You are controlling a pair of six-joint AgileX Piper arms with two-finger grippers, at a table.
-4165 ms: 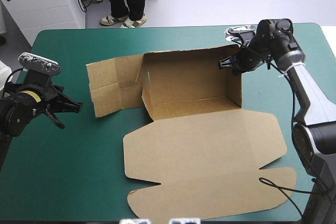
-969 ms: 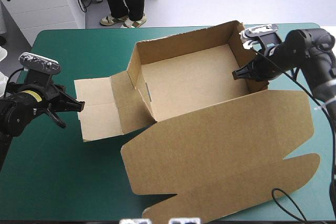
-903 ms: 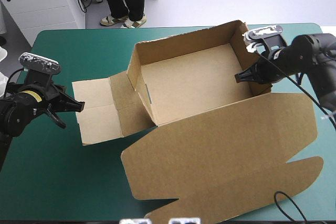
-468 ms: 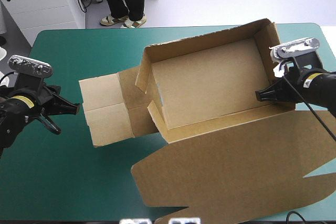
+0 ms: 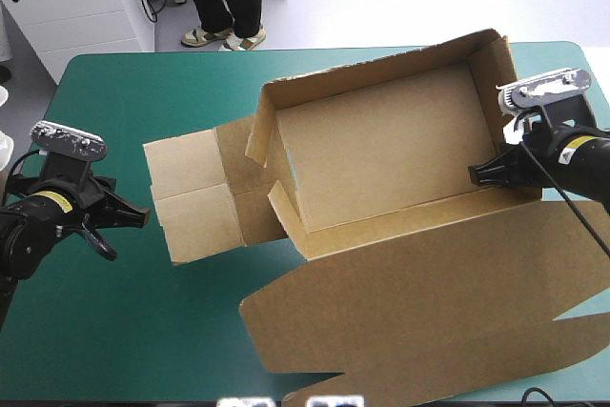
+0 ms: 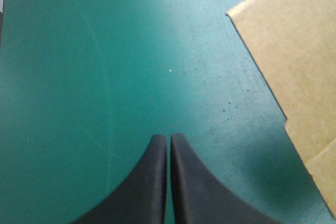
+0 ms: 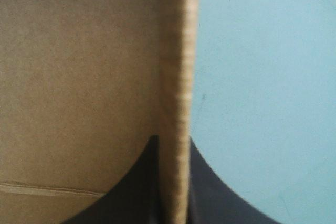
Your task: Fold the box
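Note:
The brown box (image 5: pixel 381 154) is an open tray over the middle of the table, its right end held up, with back and right walls raised. Its lid (image 5: pixel 419 293) slants toward the near edge, and its left flaps (image 5: pixel 195 197) lie flat. My right gripper (image 5: pixel 484 174) is shut on the box's right wall (image 7: pixel 176 103), whose edge runs between the black fingers (image 7: pixel 139 182). My left gripper (image 5: pixel 138 217) is shut on nothing, well above the teal-green cover just left of the flat flaps. In the left wrist view that gripper (image 6: pixel 168 139) points at bare cover, a flap corner (image 6: pixel 294 66) beside it.
The lid reaches the right edge of the high view. Bare teal-green cover (image 5: pixel 114 331) lies at the near left and along the far edge (image 5: pixel 191 73) behind the box.
The right gripper lifted the box at its right end and turned it, its walls now raised. The left gripper drew back slightly and then returned near the flat flaps.

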